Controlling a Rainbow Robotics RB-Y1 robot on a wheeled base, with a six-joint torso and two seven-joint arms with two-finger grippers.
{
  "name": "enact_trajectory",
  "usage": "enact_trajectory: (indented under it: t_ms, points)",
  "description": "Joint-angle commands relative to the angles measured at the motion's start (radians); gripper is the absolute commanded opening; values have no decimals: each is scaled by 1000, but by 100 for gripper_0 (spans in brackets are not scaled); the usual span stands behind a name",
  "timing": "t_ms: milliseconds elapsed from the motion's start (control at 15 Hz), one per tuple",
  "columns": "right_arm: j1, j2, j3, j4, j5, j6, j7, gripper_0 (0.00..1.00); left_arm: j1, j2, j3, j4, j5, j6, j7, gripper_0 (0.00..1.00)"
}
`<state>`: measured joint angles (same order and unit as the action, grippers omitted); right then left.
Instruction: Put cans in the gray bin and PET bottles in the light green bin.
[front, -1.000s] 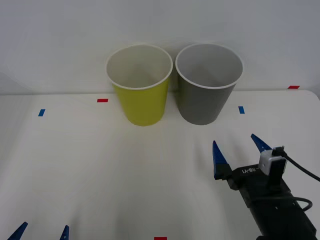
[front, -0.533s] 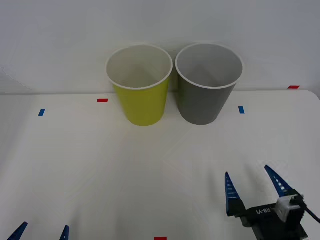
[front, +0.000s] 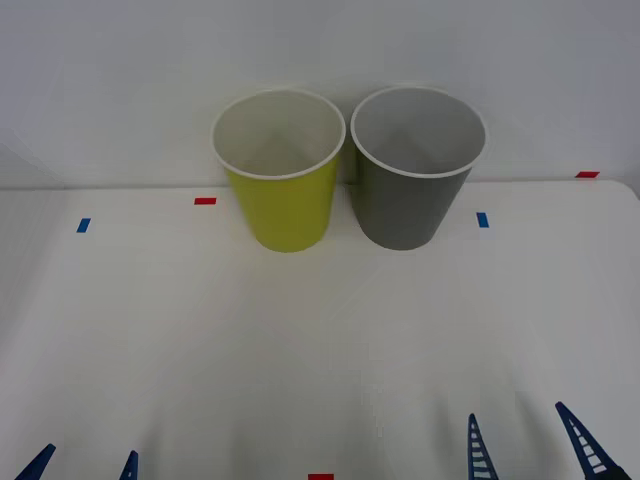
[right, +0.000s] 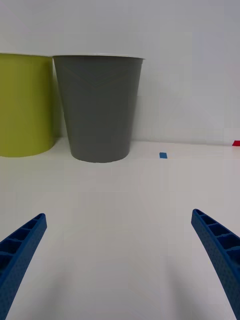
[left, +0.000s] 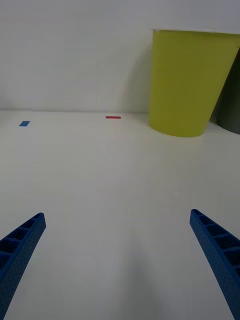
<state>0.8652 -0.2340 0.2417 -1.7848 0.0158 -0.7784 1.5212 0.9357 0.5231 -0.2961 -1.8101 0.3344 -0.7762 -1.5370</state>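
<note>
right gripper (front: 532, 448): i see it at the near edge of the table on my right side, blue ribbed fingers spread wide with bare tabletop between them, holding nothing.
left gripper (front: 82, 463): parked at the near left corner, only the two blue fingertips poking up, spread apart and empty.
table (front: 300, 340): white surface, bare in front of both grippers.
near tape mark (front: 320, 477): a small red strip at the near edge, roughly midway between my two grippers.
blue tape marks: one on the left side (front: 83, 225), one on the right (front: 483, 219) just beside the gray bin's base.
light green bin (front: 279, 168): upright at the far side of the table against the white wall, left of centre, white rim, whitish inside; i see nothing in the part of the interior that faces me.
gray bin (front: 416, 165): upright just beside the light green bin on its right, close but i cannot tell if they touch; the visible inner wall is pale gray and bare, and i cannot see the bottom.
can: i cannot tell where it is.
far red tape marks: one (front: 205, 201) left of the light green bin, one (front: 587, 174) at the far right edge.
</note>
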Motion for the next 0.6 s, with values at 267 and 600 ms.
enact_trajectory:
  t_ms: [267,600]
  points:
    - [43,12,-2,1,-17,-30,-3,100,0,0,0,0,0,0,0,100]
    - [43,12,-2,1,-17,-30,-3,100,0,0,0,0,0,0,0,100]
